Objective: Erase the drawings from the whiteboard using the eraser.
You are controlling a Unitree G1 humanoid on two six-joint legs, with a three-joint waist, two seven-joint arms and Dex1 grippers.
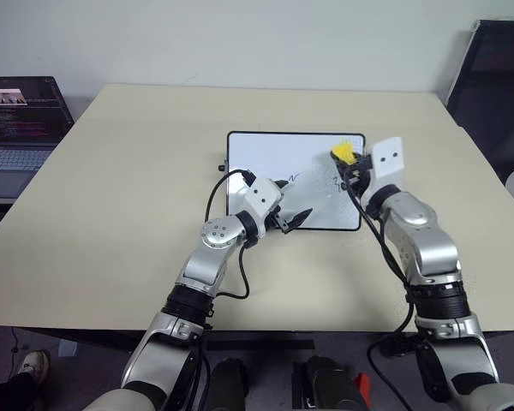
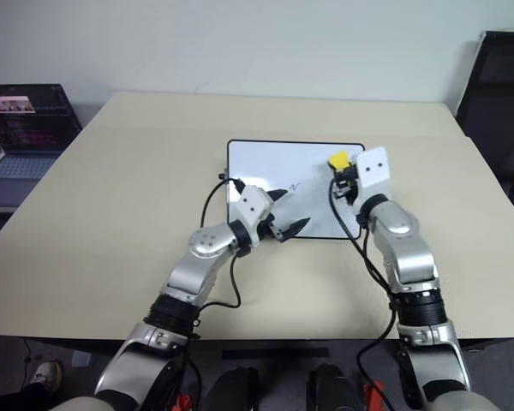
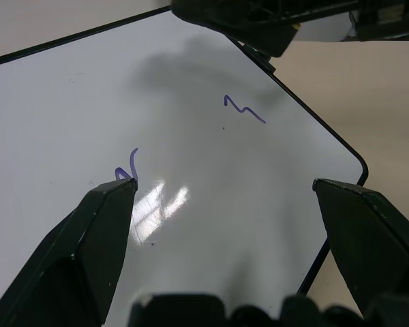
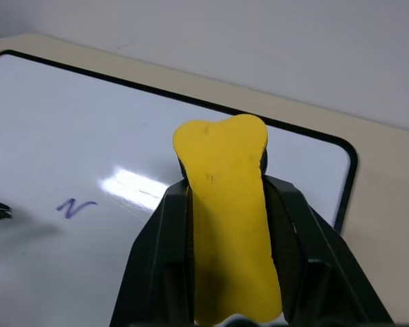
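From the head camera you've got the whiteboard (image 1: 294, 181) lying flat mid-table (image 1: 111, 197), a bit toward the far side, with a laptop (image 1: 21, 128) off on the far left. Your right gripper (image 1: 346, 163) hangs over the board's right end with the eraser (image 1: 345, 151) pinched in it. Your left gripper (image 1: 291, 221) sits at the board's near edge, spread wide, nothing in it.

Left wrist cam: both fingers (image 3: 88, 252) stand well apart over the glossy white surface, and you can see two of the drawings (image 3: 244, 109) as thin purple squiggles ahead of them.

Right wrist cam: the yellow block fills the jaws, clamped by its long sides, with the far end poking out past the tips. One squiggle shows on the board to the left of it.

Handling-wise, I'd guess it's a light, slightly squishy foam pad, so that side grip looks fine. The board looks slick and light, so it'll probably skate when you rub. Pinning its near edge with the free gripper seems smart.
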